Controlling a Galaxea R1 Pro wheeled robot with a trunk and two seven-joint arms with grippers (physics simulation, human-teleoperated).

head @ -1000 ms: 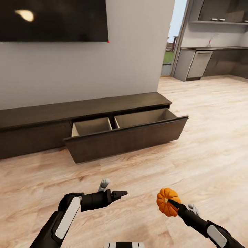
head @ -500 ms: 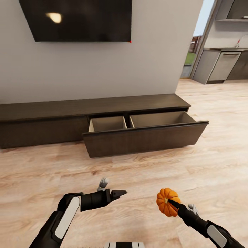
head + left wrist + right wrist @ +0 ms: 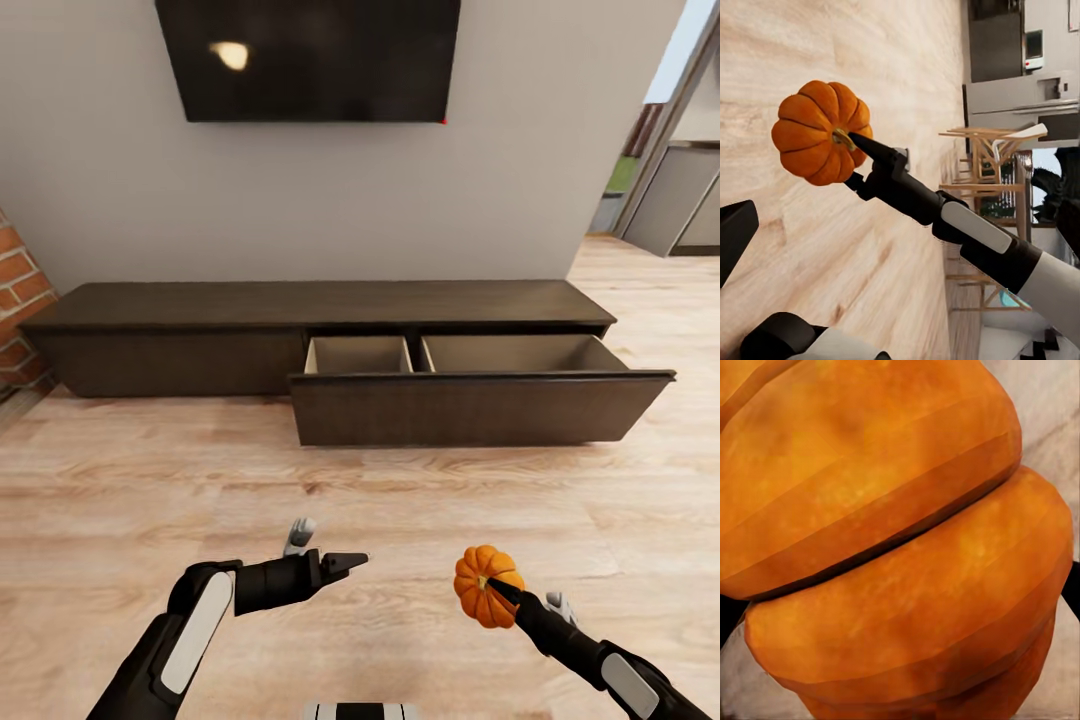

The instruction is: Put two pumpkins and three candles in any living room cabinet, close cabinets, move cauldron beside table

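Right gripper: clamped on a pumpkin, one dark finger lying across the stem dimple; held in the air above the wood floor.
Pumpkin up close: in the right wrist view its orange ribs press right against the camera, so the hold looks deep.
Left gripper: carries nothing; pointed toward the pumpkin side, fingers close together, though whether fully closed I cannot tell.
Cabinet: long, low, dark brown, against the wall under a black screen, well ahead of both arms.
Drawer: pulled out, two pale compartments, both looking bare; the target is out of arm's reach from here.
Brick fireplace: at the cabinet's far left end.
Risk, grip: the pumpkin is round and ribbed; a jolt while driving could roll it out of the fingers.
Risk, approach: the projecting drawer front sits low; coming in too close could bump it with the base or arm.
Risk, release: dropping from height could bounce the pumpkin past the rim.
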